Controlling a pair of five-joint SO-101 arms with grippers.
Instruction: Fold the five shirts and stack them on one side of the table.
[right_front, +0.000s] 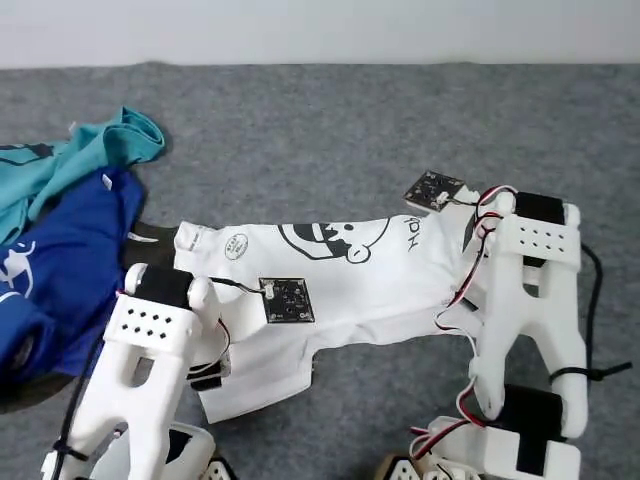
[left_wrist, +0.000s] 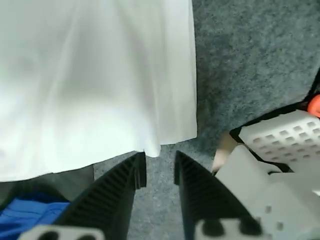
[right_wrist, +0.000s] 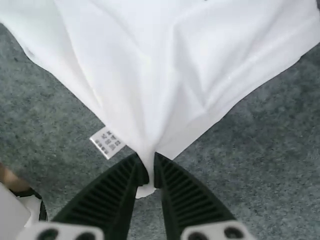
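White printed fabric shirt (right_front: 380, 285) ran lengthwise from right gripper (right_wrist: 150, 172), clamped on one corner, to left gripper (left_wrist: 160, 162), jaws apart beside another.

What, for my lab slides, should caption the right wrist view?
Right gripper shut on a bunched edge of the white shirt, its care label nearby, over gray carpet.

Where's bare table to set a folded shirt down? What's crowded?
Free: the far strip of grey mat between the far edge and the white shirt, right of the teal shirt; a smaller patch in front between the two arm bases. Crowded: left side, where the blue shirt meets the teal shirt; centre, white shirt and both arms.
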